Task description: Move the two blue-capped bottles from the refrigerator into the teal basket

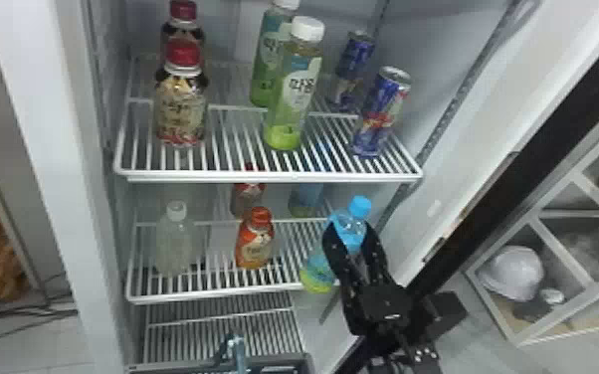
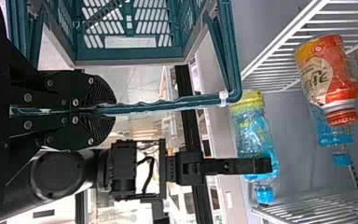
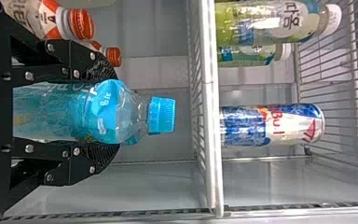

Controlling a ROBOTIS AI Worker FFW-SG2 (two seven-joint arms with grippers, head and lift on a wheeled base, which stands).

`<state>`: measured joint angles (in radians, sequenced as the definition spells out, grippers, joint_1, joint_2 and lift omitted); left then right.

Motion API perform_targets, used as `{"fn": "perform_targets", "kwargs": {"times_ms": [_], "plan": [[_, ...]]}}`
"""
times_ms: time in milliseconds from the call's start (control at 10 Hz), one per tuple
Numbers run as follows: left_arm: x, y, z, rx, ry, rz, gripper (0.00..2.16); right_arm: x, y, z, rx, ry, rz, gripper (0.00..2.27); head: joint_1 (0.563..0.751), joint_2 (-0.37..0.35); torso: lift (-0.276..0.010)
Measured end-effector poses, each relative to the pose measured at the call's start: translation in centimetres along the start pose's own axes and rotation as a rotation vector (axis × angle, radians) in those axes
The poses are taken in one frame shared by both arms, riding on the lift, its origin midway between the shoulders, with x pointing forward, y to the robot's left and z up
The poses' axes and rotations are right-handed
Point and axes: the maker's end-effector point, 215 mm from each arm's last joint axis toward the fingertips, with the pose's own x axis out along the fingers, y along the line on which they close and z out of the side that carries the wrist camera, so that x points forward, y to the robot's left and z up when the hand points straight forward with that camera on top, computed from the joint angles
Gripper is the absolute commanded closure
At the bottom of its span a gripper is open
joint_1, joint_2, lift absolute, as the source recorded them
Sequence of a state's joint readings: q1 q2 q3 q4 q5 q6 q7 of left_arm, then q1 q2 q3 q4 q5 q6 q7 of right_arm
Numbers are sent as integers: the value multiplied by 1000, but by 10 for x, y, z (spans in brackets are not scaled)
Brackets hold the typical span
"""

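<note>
While the right claw (image 3: 106, 113) grips the front blue-capped bottle (image 3: 74, 112) at the middle shelf (image 1: 204, 294), ease it straight out, upright; the left claw (image 2: 113, 110), shut around the teal basket (image 2: 130, 53)'s handle (image 2: 168, 105), should brace it level.

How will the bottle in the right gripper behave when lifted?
The bottle may slip somewhat: its side looks smooth. Being tall and narrow, it could tip if the right gripper let go; being round, probably roll.

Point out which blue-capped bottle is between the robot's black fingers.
The front blue-capped bottle, below the shelf with the cans: the right gripper's fingers flank it. The rear blue-capped bottle stands deeper inside, with no gripper around it.
</note>
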<state>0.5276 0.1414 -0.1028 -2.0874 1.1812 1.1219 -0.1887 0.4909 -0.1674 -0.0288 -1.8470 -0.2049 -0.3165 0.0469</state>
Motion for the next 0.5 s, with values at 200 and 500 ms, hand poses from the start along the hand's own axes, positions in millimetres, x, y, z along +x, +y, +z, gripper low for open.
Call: {"fn": "perform_targets", "kwargs": {"times_ms": [200, 500], "plan": [[0, 0, 0, 0, 0, 1, 1108, -16, 5, 14, 15, 5, 14, 788, 695, -350, -136], [0, 1, 0, 1, 0, 1, 1108, -41, 17, 24, 31, 54, 50, 788, 695, -350, -136]]}}
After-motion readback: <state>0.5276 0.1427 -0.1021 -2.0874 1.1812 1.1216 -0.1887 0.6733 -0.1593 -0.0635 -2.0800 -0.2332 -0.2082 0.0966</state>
